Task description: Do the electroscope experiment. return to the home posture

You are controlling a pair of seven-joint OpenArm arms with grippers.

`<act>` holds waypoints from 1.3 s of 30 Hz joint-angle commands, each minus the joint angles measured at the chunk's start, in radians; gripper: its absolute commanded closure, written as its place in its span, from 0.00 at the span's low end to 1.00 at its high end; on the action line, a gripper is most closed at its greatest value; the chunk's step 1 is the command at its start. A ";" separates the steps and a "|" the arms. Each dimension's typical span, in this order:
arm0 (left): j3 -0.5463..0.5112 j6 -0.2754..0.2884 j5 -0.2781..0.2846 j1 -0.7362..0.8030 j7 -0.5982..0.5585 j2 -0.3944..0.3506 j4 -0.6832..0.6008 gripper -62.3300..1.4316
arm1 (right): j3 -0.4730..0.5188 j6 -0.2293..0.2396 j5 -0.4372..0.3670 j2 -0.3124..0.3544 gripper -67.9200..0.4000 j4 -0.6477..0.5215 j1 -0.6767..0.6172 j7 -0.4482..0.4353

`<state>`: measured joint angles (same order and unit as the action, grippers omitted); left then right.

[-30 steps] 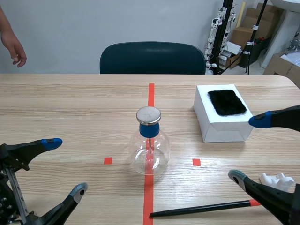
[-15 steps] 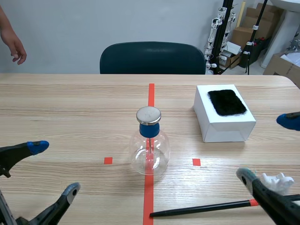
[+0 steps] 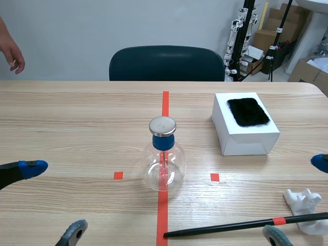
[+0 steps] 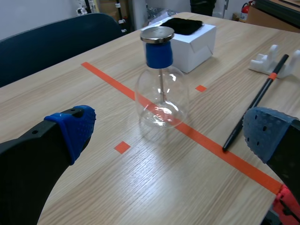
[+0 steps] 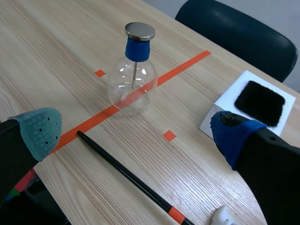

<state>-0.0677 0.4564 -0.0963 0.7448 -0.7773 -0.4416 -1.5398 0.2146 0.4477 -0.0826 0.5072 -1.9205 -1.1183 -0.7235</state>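
A clear glass flask electroscope [image 3: 163,165] with a blue stopper and a metal disc on top stands on the red centre line; it also shows ahead of each gripper [image 4: 161,93] [image 5: 133,77]. A black rod [image 3: 241,226] with an orange band lies near the front edge, its end on a white stand [image 3: 303,201]. A white box [image 3: 244,130] carries a black fur pad [image 3: 248,111]. My left gripper [image 3: 51,202] is open at the front left corner, holding nothing. My right gripper [image 3: 300,200] is open at the front right edge, empty too.
A dark teal chair [image 3: 166,63] stands behind the table's far edge. A person's hand [image 3: 11,55] hangs at the far left. Cardboard boxes and equipment stands [image 3: 266,36] fill the back right. The rod [image 5: 126,173] lies between the flask and my right gripper.
Both arms have drawn back toward the front corners: the left gripper slid left and down, the right gripper right and down, leaving only fingertips in view. Flask, rod and box stayed put.
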 commanded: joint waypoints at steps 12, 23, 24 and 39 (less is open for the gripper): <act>0.037 -0.056 0.032 0.130 0.034 -0.058 -0.109 0.00 | 0.002 -0.008 0.080 0.003 0.00 -0.047 -0.015 -0.028; 0.082 -0.116 0.089 0.165 0.033 -0.150 -0.119 0.00 | 0.002 -0.007 0.084 0.002 0.00 -0.053 -0.003 -0.041; 0.084 -0.123 0.102 0.169 0.031 -0.157 -0.119 0.00 | 0.002 -0.007 0.084 0.002 0.00 -0.053 -0.003 -0.039; 0.084 -0.132 0.186 0.166 0.015 -0.214 -0.119 0.00 | 0.002 -0.014 0.082 0.002 0.00 -0.053 0.007 0.021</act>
<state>0.0135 0.3244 0.0849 0.9077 -0.7456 -0.6540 -1.6390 0.2146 0.4370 0.0147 0.5072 -1.9575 -1.1164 -0.6876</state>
